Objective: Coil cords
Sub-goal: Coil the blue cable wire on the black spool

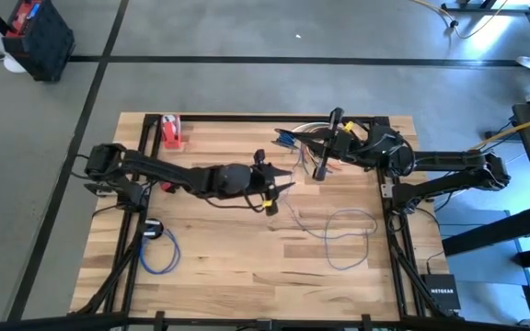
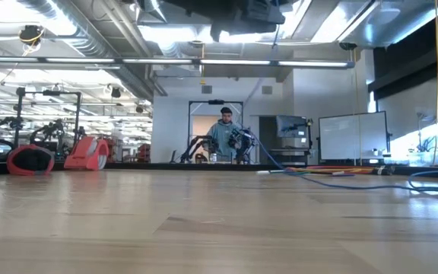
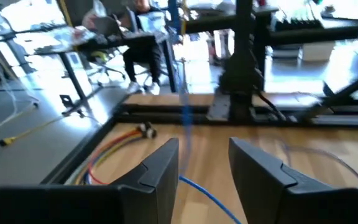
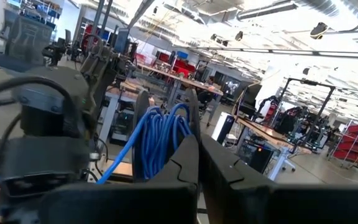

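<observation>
Your left claw (image 1: 286, 183) sat over the middle of the pale wooden counter (image 1: 228, 257), and its two dark fingers (image 3: 160, 171) stood only partly open with nothing held between them. A thin blue cord (image 3: 207, 196) ran along the wood under the gap between those fingers. Your right claw (image 1: 286, 140) was up near the far edge of the counter, squeezed tight on a bundle of thin blue cord loops (image 4: 160, 140), and in the right wrist view the loops stuck up just past the closed fingers. More of that blue cord lay flat on the counter in a big loose loop (image 1: 348, 237) near the right side, close to your right arm. A strand of it ran from that loop back toward the middle. Another small blue cord coil (image 1: 159, 253) lay by the left side of the counter, beside a small black round disc (image 1: 153, 228). A red block-shaped thing (image 1: 171, 131) stood near the far left corner; you could not tell what it was. In the left wrist view, red, orange and yellow cords (image 3: 114, 152) lay together on the wood near the counter's edge. A person (image 2: 225, 133) sat at a desk far back in the room.
</observation>
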Robot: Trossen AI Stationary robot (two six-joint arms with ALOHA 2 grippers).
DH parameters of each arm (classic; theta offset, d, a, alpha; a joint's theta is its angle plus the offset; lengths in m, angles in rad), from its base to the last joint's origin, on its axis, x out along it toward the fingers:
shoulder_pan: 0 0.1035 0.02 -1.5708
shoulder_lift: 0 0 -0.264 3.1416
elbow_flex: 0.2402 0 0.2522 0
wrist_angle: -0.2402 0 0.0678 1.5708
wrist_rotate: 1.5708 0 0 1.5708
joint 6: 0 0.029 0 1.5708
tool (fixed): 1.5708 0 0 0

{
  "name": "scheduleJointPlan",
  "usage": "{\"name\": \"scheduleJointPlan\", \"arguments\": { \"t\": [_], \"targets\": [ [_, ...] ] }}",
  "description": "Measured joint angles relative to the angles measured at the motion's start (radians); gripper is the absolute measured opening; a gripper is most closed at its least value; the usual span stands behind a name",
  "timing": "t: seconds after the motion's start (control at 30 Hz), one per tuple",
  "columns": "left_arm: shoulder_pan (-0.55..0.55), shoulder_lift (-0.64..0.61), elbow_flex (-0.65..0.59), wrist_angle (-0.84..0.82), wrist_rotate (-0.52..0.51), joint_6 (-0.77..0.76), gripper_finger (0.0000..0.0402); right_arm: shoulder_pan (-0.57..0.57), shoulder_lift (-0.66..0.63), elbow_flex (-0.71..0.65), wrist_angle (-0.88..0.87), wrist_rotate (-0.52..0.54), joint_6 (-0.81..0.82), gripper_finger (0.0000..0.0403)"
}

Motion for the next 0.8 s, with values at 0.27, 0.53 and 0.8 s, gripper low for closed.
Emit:
{"name": "scheduleJointPlan", "arguments": {
  "t": [0.27, 0.53, 0.8],
  "targets": [
    [0.03, 0.013, 0.0, 0.035, -0.002, 0.0, 0.0131, 0.0, 0.0, -0.001, -0.007, 0.0, -0.003, 0.0005],
    [0.028, 0.013, 0.0, 0.007, -0.001, 0.032, 0.0115, 0.0, 0.0, -0.001, -0.005, -0.008, -0.003, 0.0005],
    [0.044, 0.013, 0.0, -0.056, 0.0, 0.031, 0.0008, 0.001, 0.0, -0.001, -0.004, -0.071, 0.028, 0.0005]
  ]
}}
